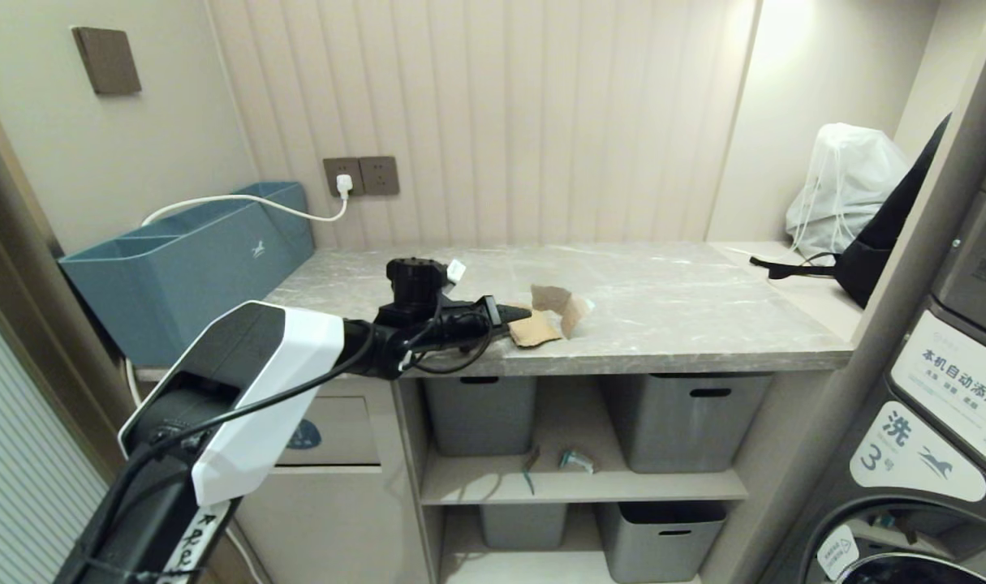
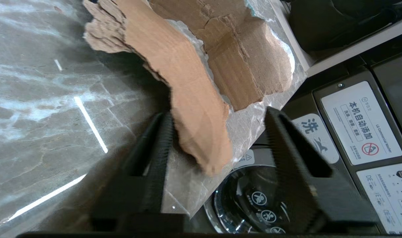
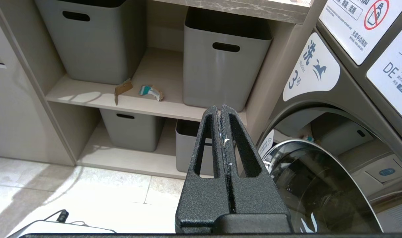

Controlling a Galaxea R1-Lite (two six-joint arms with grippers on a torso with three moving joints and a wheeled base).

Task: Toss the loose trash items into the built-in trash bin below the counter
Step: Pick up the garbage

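Two torn brown scraps (image 1: pixel 535 328) (image 1: pixel 559 304) lie together near the front edge of the grey marble counter (image 1: pixel 687 316). My left gripper (image 1: pixel 518 312) reaches level over the counter to the nearer scrap. In the left wrist view the left gripper (image 2: pixel 217 112) is open, its jaws straddling the raised tip of that scrap (image 2: pixel 184 82); one finger (image 2: pixel 161 138) is against it and the other stands apart. The second scrap (image 2: pixel 240 59) lies behind. A crumpled teal-and-white wrapper (image 3: pixel 150 91) and a small sliver (image 3: pixel 123 88) rest on the shelf below. The bin flap (image 1: pixel 330 430) sits under the counter, partly hidden by my arm. My right gripper (image 3: pixel 220 107) hangs shut and empty, low.
Grey tubs (image 1: pixel 687 418) (image 1: pixel 480 414) fill the shelves. A long teal-blue box (image 1: pixel 192 264) stands at the counter's left end, a white drawstring bag (image 1: pixel 854 186) and a black bag (image 1: pixel 874 259) at the far right. A washing machine (image 1: pixel 931 454) stands on the right.
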